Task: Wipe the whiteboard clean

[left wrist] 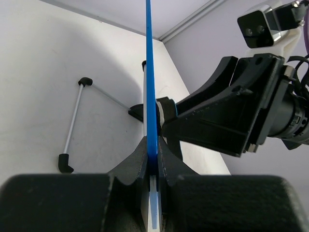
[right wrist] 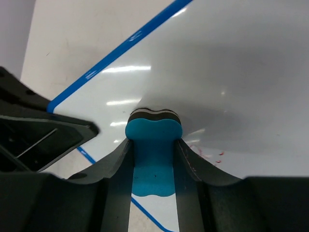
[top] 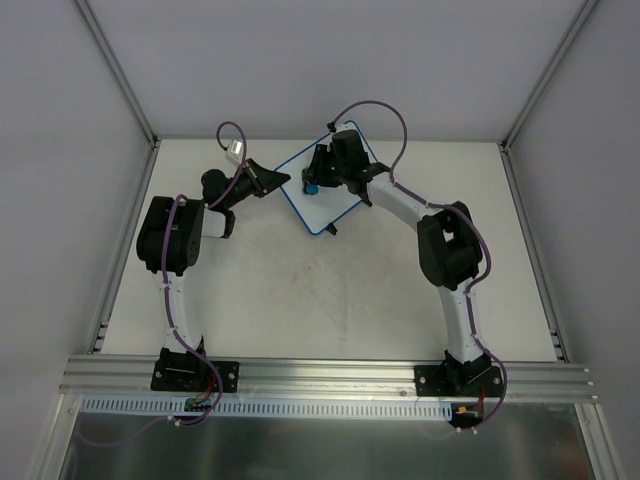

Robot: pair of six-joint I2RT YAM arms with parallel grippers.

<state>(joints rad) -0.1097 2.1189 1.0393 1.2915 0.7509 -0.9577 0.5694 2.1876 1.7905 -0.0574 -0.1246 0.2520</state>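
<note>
— At the near edge of the table (top: 300,300), what's there?
— Both arm bases on the metal rail (top: 330,375). The left arm (top: 170,240) and right arm (top: 450,250) reach toward the far middle.
— Task item?
— The whiteboard (top: 322,195) is at the far centre of the table, turned cornerwise, with one black foot (top: 331,230) at its near corner. I can't tell from above whether it lies flat or tilted.
— Left gripper (top: 272,180)?
— It's at the board's left edge. In the left wrist view the left gripper (left wrist: 152,157) has both fingers pressed onto the whiteboard's (left wrist: 149,87) blue frame, seen edge-on (clamped tight, no gap). A thin wire leg (left wrist: 72,123) with black caps shows to the left of that edge.
— Right gripper (top: 318,182)?
— It's over the board face, pinching the blue eraser (top: 312,187). In the right wrist view the eraser (right wrist: 153,150) sits squeezed between the fingers (right wrist: 118,169), its dark felt end touching the whiteboard (right wrist: 222,72).
— Any marks?
— A few red specks (right wrist: 208,153) just right of the eraser. The rest of the visible face reads white and glossy.
— Are the grippers near each other?
— Yes, just beside each other, the board's edge between them.
</note>
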